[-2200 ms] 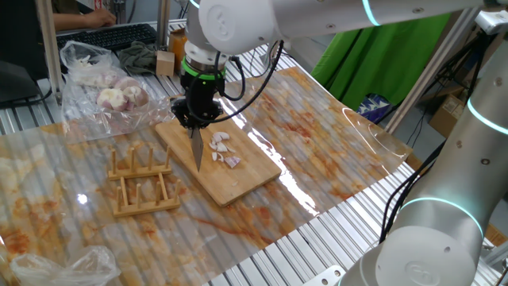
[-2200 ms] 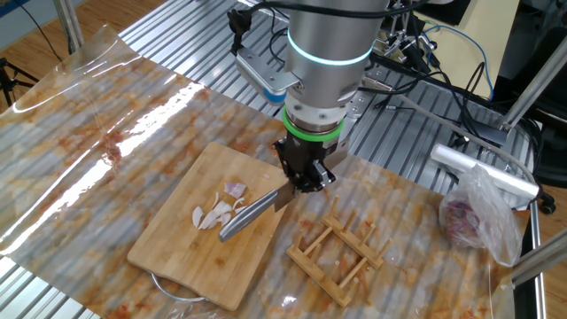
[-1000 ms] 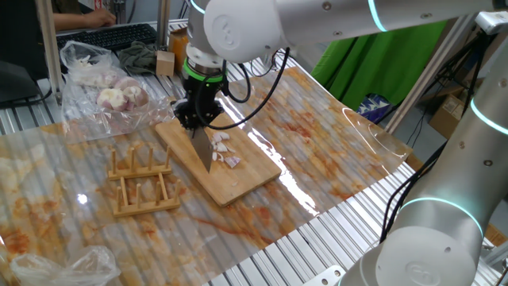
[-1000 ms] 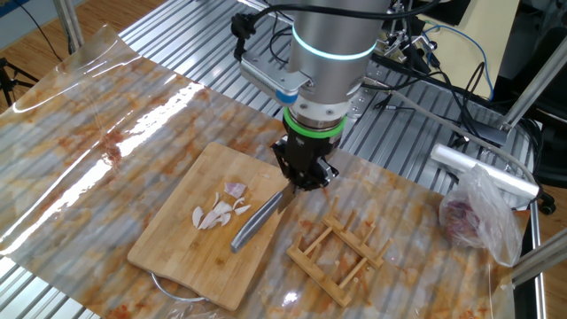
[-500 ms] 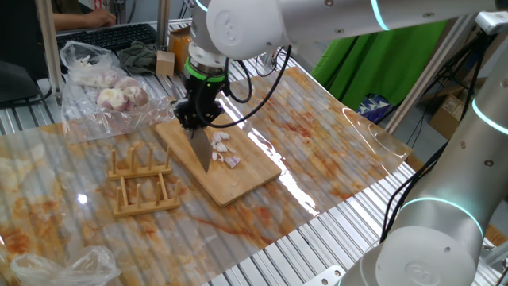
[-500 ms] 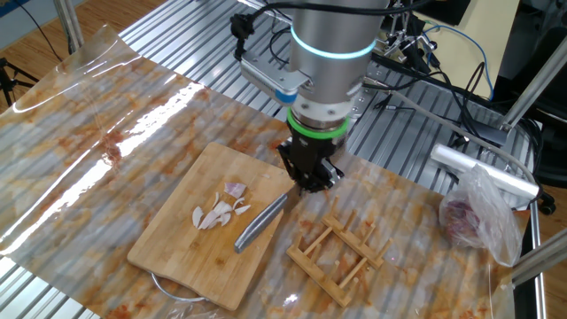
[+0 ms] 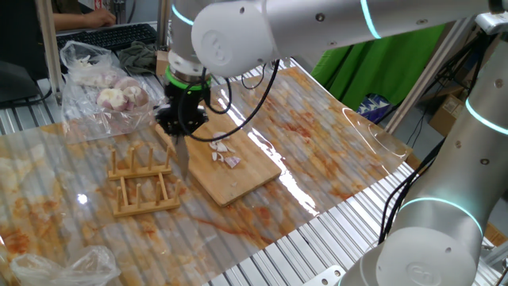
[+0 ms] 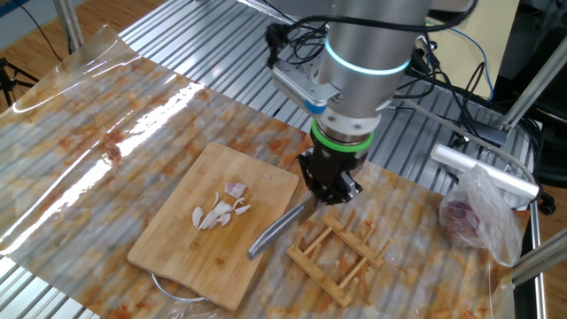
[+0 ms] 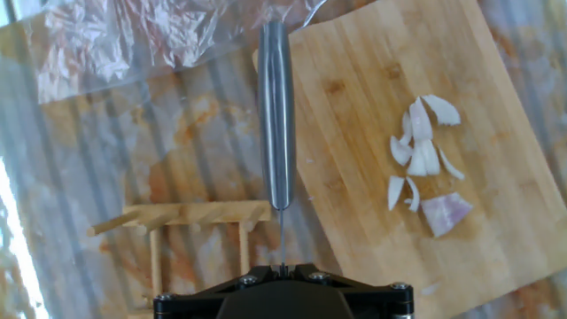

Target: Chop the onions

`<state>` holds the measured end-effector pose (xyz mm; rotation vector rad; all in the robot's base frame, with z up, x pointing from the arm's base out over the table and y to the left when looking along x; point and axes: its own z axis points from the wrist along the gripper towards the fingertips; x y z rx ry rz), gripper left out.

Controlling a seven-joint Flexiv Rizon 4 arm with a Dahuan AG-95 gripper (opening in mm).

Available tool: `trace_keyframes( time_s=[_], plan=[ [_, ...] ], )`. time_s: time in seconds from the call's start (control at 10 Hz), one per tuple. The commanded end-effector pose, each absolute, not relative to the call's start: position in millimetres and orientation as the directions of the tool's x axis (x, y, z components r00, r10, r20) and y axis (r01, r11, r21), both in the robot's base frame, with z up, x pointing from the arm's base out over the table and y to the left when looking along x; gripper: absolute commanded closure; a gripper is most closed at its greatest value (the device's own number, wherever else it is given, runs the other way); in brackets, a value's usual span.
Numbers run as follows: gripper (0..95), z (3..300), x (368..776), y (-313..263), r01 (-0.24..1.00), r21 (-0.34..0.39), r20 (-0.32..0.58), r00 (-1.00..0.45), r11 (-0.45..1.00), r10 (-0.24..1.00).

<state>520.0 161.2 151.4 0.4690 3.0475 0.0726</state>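
- The onions (image 9: 423, 170) lie as a small cluster of pale, purple-tinged pieces on the wooden cutting board (image 9: 372, 80), off at about 2 o'clock from the gripper (image 9: 282, 282) in the hand view, well apart from it.
- The gripper (image 8: 330, 182) is clamped on the blade of a knife (image 9: 275, 106); the steel handle runs straight toward 12 o'clock in the hand view, along the board's left edge and clear of the onions.
- In the other fixed view the knife (image 8: 275, 232) slants toward 7 o'clock from the gripper, its handle end over the board's edge (image 8: 168, 257), with the onions (image 8: 221, 211) at about 9 o'clock of the handle.
- A wooden rack (image 8: 338, 255) stands just beside the board, under and near the gripper.
- The table (image 7: 317, 151) is covered by a clear, orange-stained plastic sheet over metal slats.
- A clear bag of whole bulbs (image 7: 103, 87) sits at the far edge; a green cloth (image 7: 381, 56) hangs behind.
- The arm (image 7: 262, 32) reaches in from above, wrist pointing steeply down by the far left edge of the board (image 7: 230, 171).
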Motion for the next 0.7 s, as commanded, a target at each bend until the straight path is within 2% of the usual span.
trace_keyframes(
  time_s=[0.1, 0.7],
  plan=[
    [95.0, 147, 525, 164, 0.301, 0.057, -0.057, -0.951, 0.952, 0.304],
    [95.0, 132, 537, 173, 0.306, 0.068, -0.079, -0.947, 0.95, 0.311]
  ],
)
